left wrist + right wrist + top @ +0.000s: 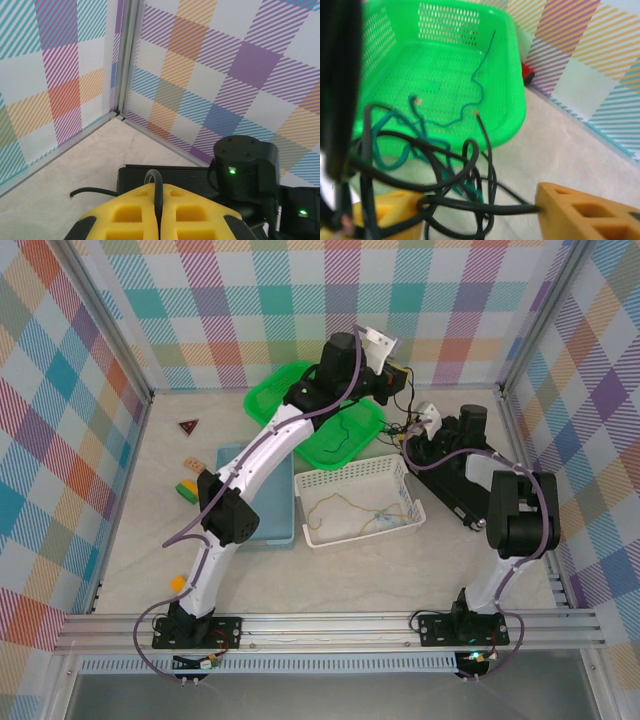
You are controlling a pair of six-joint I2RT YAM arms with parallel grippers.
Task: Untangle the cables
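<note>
1. The knotted bundle (470,206) of black and dark green cables hangs just off the green basket's (450,20) right side, not yet undone.
2. One dark green strand (473,75) lies loose inside the green basket, and a tan-yellow strand (342,500) lies in the white basket (350,478) just in front of it. We judge two cables freed and the knot left to do.
3. The left gripper (159,200) is clamped tight on a black strand (153,176), beyond the green basket's right side.
4. The right gripper (475,210) has its jaws wide apart. The bundle is draped between them and, as far as we see, nothing is pinched.
5. The left arm stretches across above the green basket. The right arm is folded low, reaching toward its right edge.
</note>
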